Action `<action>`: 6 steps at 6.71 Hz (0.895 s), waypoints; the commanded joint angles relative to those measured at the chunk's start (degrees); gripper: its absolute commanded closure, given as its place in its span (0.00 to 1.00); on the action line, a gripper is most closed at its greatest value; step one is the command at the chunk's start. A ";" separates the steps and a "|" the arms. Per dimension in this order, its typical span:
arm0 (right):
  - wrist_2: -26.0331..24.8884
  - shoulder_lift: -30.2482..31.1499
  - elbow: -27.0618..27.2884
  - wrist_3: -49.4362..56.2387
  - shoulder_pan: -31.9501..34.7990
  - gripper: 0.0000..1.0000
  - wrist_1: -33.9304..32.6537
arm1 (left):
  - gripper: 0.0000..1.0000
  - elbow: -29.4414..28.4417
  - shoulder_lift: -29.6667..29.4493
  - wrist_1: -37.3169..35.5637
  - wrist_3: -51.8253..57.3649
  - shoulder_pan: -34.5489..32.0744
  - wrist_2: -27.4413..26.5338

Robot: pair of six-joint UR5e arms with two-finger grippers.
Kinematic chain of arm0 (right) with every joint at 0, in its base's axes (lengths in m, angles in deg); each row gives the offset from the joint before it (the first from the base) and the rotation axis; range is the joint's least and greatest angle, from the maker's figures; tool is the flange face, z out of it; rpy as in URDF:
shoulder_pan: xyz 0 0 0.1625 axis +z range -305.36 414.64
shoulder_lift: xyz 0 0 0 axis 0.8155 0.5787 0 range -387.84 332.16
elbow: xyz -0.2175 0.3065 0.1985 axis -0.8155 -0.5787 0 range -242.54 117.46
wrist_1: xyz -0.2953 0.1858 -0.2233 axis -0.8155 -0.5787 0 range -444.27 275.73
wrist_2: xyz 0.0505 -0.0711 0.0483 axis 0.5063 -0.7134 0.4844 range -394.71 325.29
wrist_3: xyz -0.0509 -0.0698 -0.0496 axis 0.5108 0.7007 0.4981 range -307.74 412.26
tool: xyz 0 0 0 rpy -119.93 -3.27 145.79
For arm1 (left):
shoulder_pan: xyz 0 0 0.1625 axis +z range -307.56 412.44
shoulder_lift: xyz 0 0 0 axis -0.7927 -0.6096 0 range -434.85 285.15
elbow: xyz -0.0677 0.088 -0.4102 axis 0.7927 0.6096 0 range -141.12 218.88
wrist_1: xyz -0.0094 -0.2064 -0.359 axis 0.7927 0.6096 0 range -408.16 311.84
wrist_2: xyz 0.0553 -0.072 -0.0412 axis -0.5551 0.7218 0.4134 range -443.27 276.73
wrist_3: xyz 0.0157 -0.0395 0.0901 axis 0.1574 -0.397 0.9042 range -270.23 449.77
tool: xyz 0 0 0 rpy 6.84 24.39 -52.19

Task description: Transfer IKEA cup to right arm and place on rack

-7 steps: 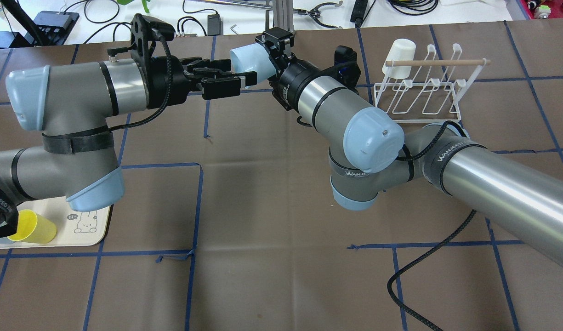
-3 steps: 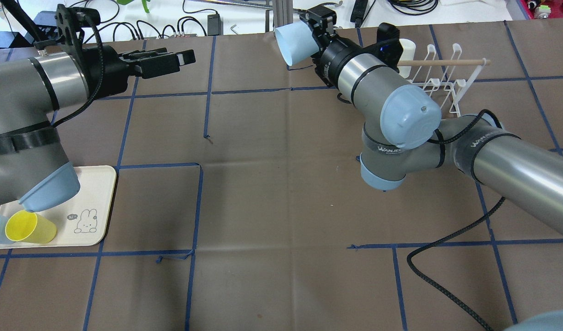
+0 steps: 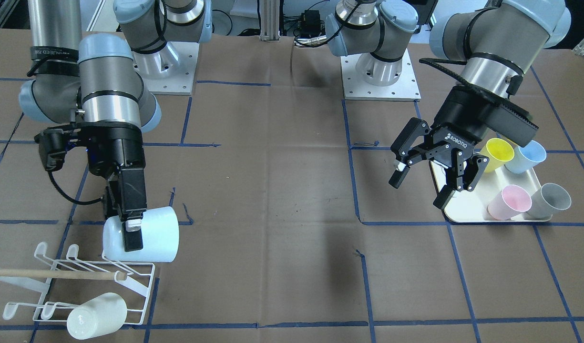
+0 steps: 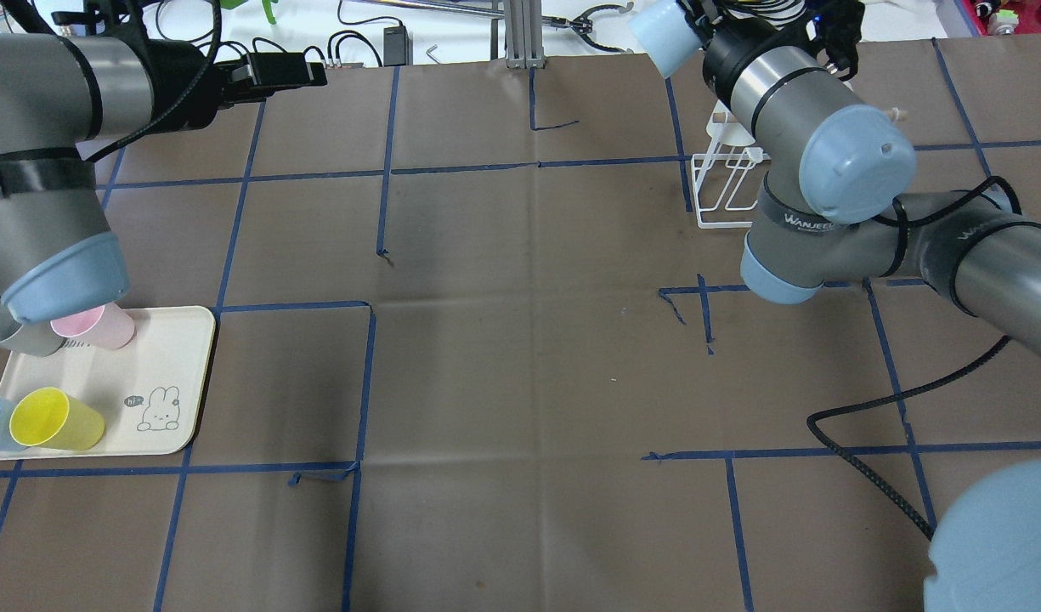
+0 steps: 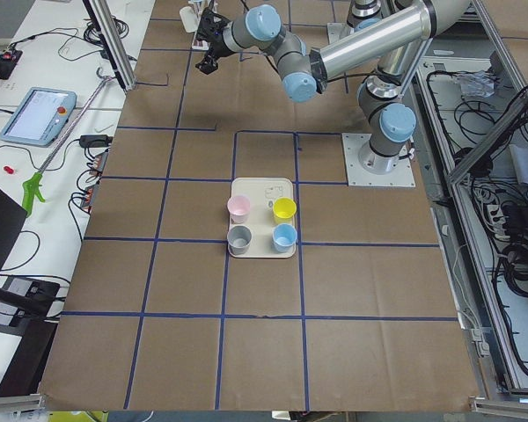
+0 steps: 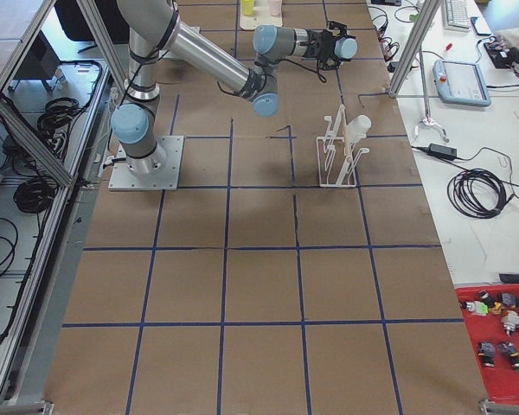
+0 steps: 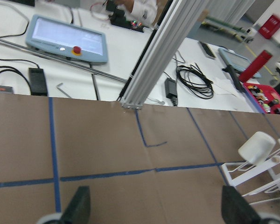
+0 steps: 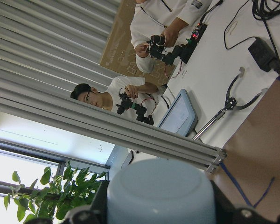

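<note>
My right gripper (image 3: pixel 133 237) is shut on a pale blue IKEA cup (image 3: pixel 148 236), held on its side high up, not yet over the white wire rack (image 3: pixel 82 281). The overhead view shows this cup (image 4: pixel 659 36) at the top, with the rack (image 4: pixel 724 183) mostly hidden under the right arm. In the right wrist view the cup (image 8: pixel 161 191) fills the space between the fingers. A white cup (image 3: pixel 96 309) hangs on the rack. My left gripper (image 3: pixel 418 190) is open and empty, high above the table.
A cream tray (image 3: pixel 463 212) with a rabbit drawing holds yellow (image 3: pixel 496 153), blue (image 3: pixel 525 156), pink (image 3: pixel 508 202) and grey (image 3: pixel 549 200) cups. The left wrist view shows the rack (image 7: pixel 252 175) and its white cup (image 7: pixel 256 145) far right. Brown paper with blue tape lines covers the table.
My right arm carried the blue cup right and away, toward the rack. My left arm drew back to the left, its gripper still open and empty.
</note>
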 commanded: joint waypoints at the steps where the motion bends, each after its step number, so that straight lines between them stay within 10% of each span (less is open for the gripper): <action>1: -5.37 -3.21 -2.73 14.08 -4.76 0.80 0.15 | 0.01 -14.17 -2.94 26.39 -3.01 -5.92 -18.28; 4: -4.71 -7.95 -8.35 32.79 -12.32 0.80 -0.20 | 0.00 -28.62 -3.94 61.83 -3.45 -7.53 -25.91; 6: -4.71 -12.26 -13.53 42.99 -15.32 0.80 -0.38 | 0.00 -27.00 -3.23 64.49 -5.98 -9.80 -28.11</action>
